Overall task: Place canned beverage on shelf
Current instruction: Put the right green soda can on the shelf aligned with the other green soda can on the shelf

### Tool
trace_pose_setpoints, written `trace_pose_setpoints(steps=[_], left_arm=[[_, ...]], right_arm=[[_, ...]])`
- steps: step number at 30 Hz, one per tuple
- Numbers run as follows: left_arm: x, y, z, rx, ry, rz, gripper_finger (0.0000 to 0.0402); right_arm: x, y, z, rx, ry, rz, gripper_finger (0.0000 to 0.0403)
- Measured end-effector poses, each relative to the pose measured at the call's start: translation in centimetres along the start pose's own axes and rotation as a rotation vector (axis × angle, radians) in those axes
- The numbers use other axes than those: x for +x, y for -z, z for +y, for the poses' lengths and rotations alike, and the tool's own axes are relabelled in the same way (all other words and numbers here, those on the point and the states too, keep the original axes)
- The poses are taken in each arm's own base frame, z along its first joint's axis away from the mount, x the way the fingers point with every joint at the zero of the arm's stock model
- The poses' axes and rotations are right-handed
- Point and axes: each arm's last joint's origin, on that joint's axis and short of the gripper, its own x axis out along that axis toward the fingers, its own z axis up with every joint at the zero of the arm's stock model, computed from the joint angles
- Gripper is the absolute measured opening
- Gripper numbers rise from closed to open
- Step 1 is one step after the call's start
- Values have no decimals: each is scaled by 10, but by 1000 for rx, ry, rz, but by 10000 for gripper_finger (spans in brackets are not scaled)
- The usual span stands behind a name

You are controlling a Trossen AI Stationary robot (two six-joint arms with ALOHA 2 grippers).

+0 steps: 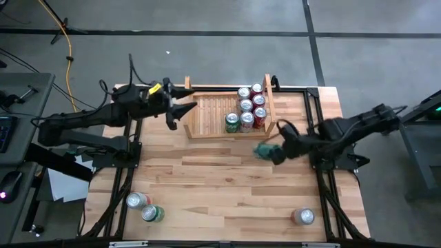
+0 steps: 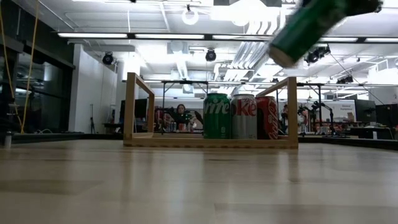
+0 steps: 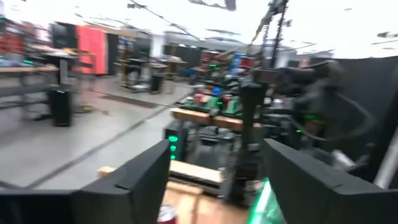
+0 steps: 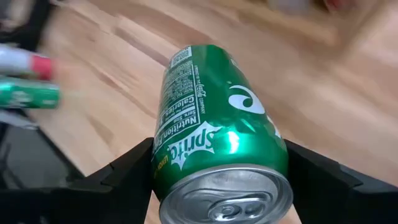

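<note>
My right gripper (image 1: 275, 148) is shut on a green Sprite can (image 4: 217, 130), in the air in front of the shelf's right end. The low view shows the can (image 2: 311, 25) tilted, high above the table. The shelf (image 1: 210, 114), a low pale wooden rack, stands at the far middle of the table. Several cans (image 1: 248, 110) stand upright on its slatted base, packed at its right end; its left part is bare. My left gripper (image 1: 180, 114) hovers open and empty at the shelf's left side board. My right gripper pinches the Sprite can between its two fingers, on the can's opposite side walls (image 4: 163, 163) near its lid end. The lid (image 4: 227, 199) faces back toward the wrist. The can is lifted clear of the table and slants, bottom end lower.
Two loose cans (image 1: 145, 207) lie near the table's near left corner, and one can (image 1: 303, 217) near the near right corner. Bare wood lies between the shelf and these. Dark frame rails (image 1: 131, 172) run along the table's left and right sides.
</note>
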Motion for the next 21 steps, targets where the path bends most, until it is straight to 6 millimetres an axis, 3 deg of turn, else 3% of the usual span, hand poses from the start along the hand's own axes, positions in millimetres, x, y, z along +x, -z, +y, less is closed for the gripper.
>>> trace_pose_setpoints(steps=[5, 11, 16, 21], left_arm=[[20, -11, -6, -94, 138, 58, 291], [46, -15, -12, -152, 244, 303, 298], [67, -9, -13, -105, 253, 480, 298], [87, 4, -13, -59, 261, 546, 298]], right_arm=[[-4, -33, 12, -154, -162, -80, 285], [-20, -68, 29, -353, -333, -224, 285], [-23, -90, 43, -527, -352, -284, 285], [-10, -103, 58, -660, -332, -277, 285]])
